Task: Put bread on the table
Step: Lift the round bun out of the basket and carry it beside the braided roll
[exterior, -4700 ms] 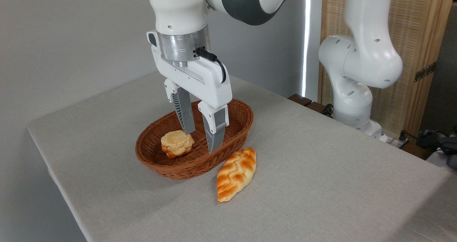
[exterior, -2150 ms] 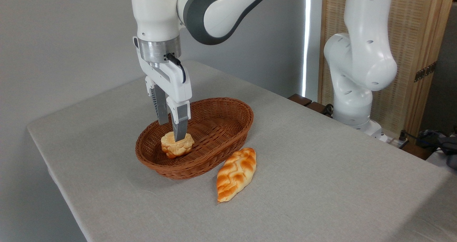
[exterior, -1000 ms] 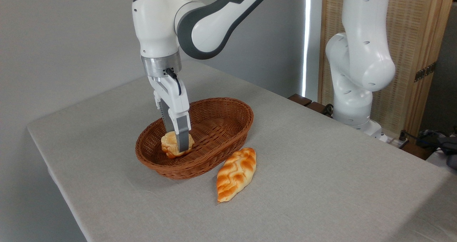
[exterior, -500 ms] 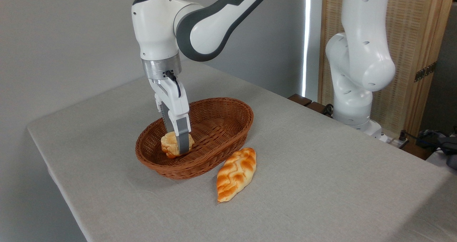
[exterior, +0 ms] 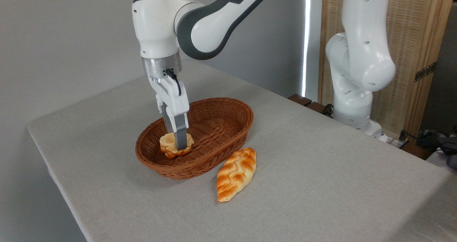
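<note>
The bread (exterior: 170, 146), a small lumpy golden-tan bun, is in the left part of the brown wicker basket (exterior: 221, 127). My gripper (exterior: 178, 144) comes straight down from above and is closing on the bread; the near grey finger (exterior: 181, 139) covers the bun's right side and the far finger is mostly hidden behind it. The bun is still on the basket floor. The table (exterior: 321, 170) is covered with a light grey-beige cloth.
A long braided orange-and-cream loaf (exterior: 236, 173) lies on the cloth just in front of the basket's right end. The robot's white base (exterior: 353, 92) stands at the table's back right edge. The table's left edge drops off close to the basket.
The gripper came down over the bun and is closing on it. The bun has not been lifted.
</note>
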